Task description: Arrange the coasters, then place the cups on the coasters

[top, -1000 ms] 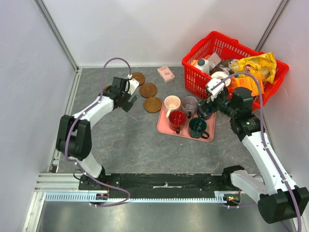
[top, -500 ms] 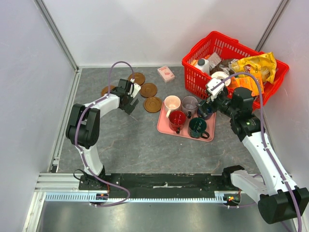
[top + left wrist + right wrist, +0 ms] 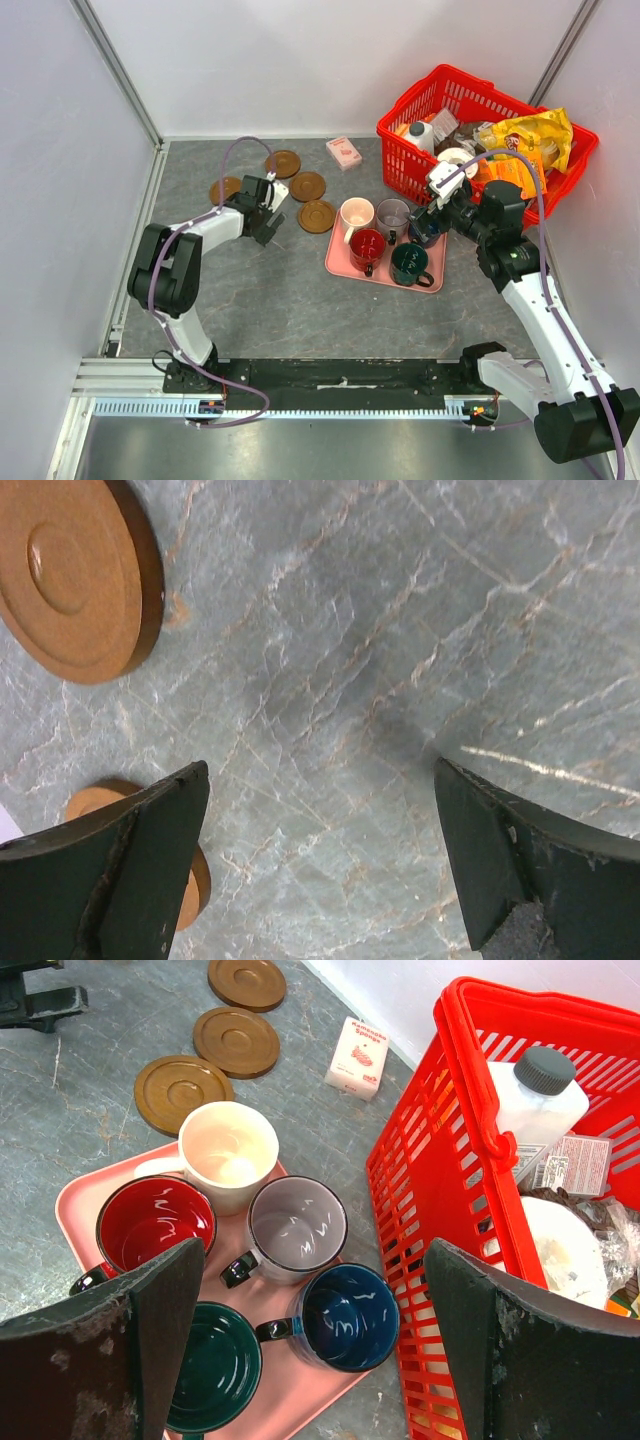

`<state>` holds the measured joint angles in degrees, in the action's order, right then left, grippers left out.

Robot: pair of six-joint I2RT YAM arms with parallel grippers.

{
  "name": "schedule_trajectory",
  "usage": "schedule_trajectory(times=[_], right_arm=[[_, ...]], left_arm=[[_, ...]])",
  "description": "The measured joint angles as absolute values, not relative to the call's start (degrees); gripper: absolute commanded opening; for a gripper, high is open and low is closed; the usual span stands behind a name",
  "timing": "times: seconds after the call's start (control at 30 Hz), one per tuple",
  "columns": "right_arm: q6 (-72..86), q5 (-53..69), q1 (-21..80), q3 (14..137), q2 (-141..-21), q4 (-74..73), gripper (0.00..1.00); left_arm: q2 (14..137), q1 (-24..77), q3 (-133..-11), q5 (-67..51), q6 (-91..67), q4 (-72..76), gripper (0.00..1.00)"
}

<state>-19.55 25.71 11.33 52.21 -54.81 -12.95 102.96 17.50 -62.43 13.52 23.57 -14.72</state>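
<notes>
Several brown coasters lie at the back left: one [image 3: 225,188] left of my left gripper [image 3: 264,218], the others [image 3: 284,163] [image 3: 307,186] [image 3: 317,215] to its right. In the left wrist view the left gripper [image 3: 320,780] stands open over bare stone, with one coaster [image 3: 70,575] ahead and another [image 3: 88,802] half hidden behind its left finger. The cups stand on a pink tray [image 3: 85,1195]: cream [image 3: 228,1150], red [image 3: 155,1225], grey [image 3: 297,1228], navy [image 3: 345,1330] and green [image 3: 210,1365]. My right gripper [image 3: 313,1255] hangs open above them, holding nothing.
A red basket [image 3: 455,85] full of goods stands at the back right, right beside the tray. A small pink-and-white box [image 3: 343,152] lies between the coasters and the basket. White walls close in the left, back and right sides.
The left arm has swung and its gripper has drawn slightly nearer and lower, uncovering the leftmost coaster. The right arm has not moved.
</notes>
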Motion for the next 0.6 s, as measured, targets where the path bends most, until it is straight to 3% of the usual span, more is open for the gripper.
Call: schedule_trajectory(times=[0.6], right_arm=[[-19.53,25.87,10.96,52.18,-54.78,-12.93,0.98]], left_arm=[[95.37,12.56,-53.34,13.78,24.18,-13.13,1.00]])
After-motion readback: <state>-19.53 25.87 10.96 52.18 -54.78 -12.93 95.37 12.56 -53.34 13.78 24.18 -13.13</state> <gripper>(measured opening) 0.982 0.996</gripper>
